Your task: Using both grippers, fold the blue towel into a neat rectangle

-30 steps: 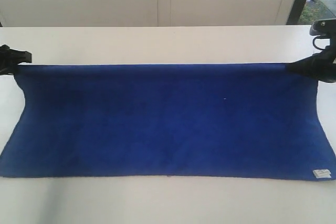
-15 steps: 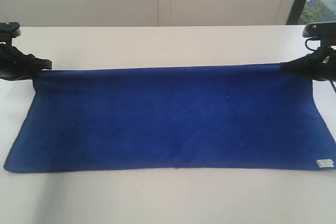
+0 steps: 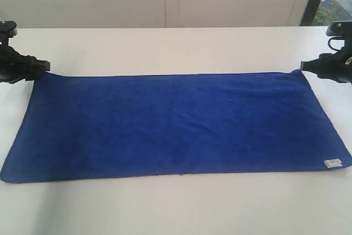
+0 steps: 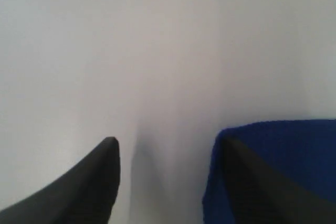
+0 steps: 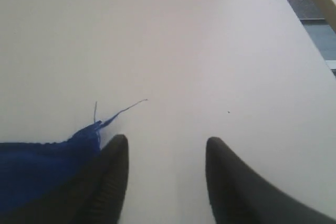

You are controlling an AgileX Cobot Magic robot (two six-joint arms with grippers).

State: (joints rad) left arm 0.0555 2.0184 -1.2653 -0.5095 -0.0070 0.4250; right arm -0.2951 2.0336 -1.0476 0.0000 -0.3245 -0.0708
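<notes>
From the exterior view, the blue towel (image 3: 176, 125) lies spread flat on the white tabletop (image 3: 176, 48), long side running from 9 to 3 o'clock, with its white label (image 3: 331, 163) at the 4 o'clock corner. My left tool (image 3: 47, 65) sits at the towel's far corner toward 10 o'clock, and my right tool (image 3: 303, 67) at the far corner toward 2 o'clock. I judge the cloth is laid out wide like this so that it is smooth before any fold; no fold is made yet.

In the left wrist view, my tool's jaws stand wide apart with bare tabletop between them. One finger (image 4: 262, 182) lies against the towel's corner, the other (image 4: 94, 182) rests clear of it. Nothing is pinched: the tool is released.

In the right wrist view, the jaws are likewise spread, bare tabletop between. One finger (image 5: 113, 177) touches the towel's corner edge, where a loose thread (image 5: 126, 107) strays out; the other finger (image 5: 236, 182) is well clear. This tool is also let go, gripping nothing.
</notes>
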